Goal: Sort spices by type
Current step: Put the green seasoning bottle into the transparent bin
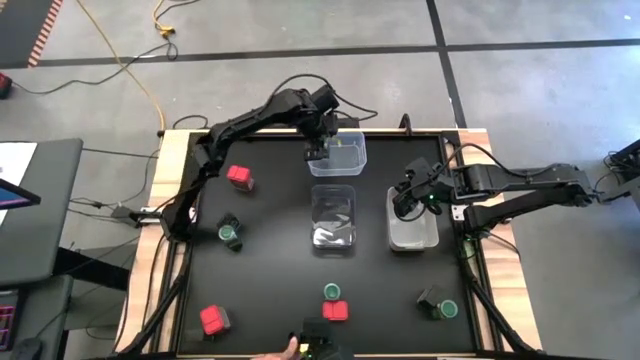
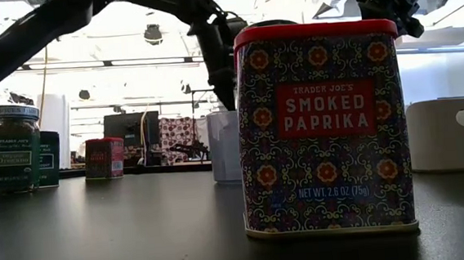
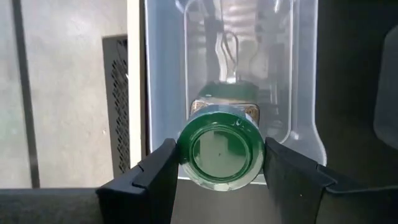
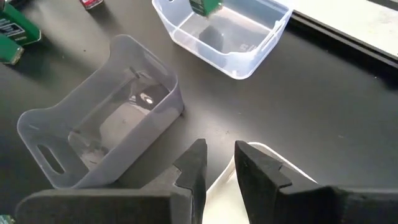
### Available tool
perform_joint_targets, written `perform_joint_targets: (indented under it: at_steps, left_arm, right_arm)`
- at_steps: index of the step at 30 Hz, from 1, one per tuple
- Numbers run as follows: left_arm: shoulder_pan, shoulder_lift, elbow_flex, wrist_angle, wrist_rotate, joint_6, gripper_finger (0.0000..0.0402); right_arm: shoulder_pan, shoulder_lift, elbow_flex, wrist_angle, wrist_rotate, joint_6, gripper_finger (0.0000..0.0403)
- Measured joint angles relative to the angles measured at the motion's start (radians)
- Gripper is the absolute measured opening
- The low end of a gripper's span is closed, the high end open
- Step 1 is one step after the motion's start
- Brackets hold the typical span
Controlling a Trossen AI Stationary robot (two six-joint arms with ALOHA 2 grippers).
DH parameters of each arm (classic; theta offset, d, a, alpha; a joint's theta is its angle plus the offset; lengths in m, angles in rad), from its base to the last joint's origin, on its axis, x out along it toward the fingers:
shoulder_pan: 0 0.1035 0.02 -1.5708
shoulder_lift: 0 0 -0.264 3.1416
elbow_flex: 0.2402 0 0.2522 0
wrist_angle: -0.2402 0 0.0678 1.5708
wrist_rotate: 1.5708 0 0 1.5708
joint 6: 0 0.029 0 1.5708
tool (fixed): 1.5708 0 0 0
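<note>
My left gripper [image 1: 320,150] [image 3: 221,155] hangs over the far clear tub [image 1: 352,160] [image 3: 165,68] and is shut on a green-lidded jar [image 3: 219,152] [image 4: 202,5]. My right gripper [image 1: 408,200] [image 4: 221,158] hovers over the rim of the right tub [image 1: 412,235] with a narrow gap between its fingers, holding nothing. On the table stand red tins [image 1: 239,178] [image 1: 214,320] [image 1: 335,311], green-lidded jars [image 1: 230,233] [image 1: 331,291] [image 1: 440,307] and the low camera [image 1: 315,345] at the near edge. A paprika tin [image 2: 322,124] fills the low view. My left gripper pinches the jar at its green lid [image 3: 186,152], one finger [image 3: 161,171] on each side of the lid's round edge. The fingers come from above, pointing down. The jar hangs upright below them, at the mouth of the far tub; what its base rests on is hidden.
A middle clear tub [image 1: 333,218] [image 4: 99,134] stands between the far tub and the near spices. The right tub is whitish. Wooden table rims [image 1: 170,150] frame the black top. Something skin-coloured [image 1: 285,350] shows at the near edge; I cannot tell what it is.
</note>
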Motion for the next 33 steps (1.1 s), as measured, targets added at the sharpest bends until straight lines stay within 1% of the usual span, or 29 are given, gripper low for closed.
perform_joint_targets:
  at_steps: [11,24,33]
  left_arm:
    - [0.032,0.059,-0.002,0.014,0.006,-0.008,0.0203]
    - [0.039,0.061,-0.002,0.038,0.011,-0.001,0.0205]
    - [0.027,0.061,0.0,0.087,0.01,0.001,0.0205]
  right_arm:
    - [0.006,0.0,0.0,-0.003,0.0,-0.003,0.0111]
    - [0.006,0.0,0.0,-0.004,0.0,-0.002,0.0111]
    - [0.006,0.0,0.0,-0.004,0.0,-0.002,0.0111]
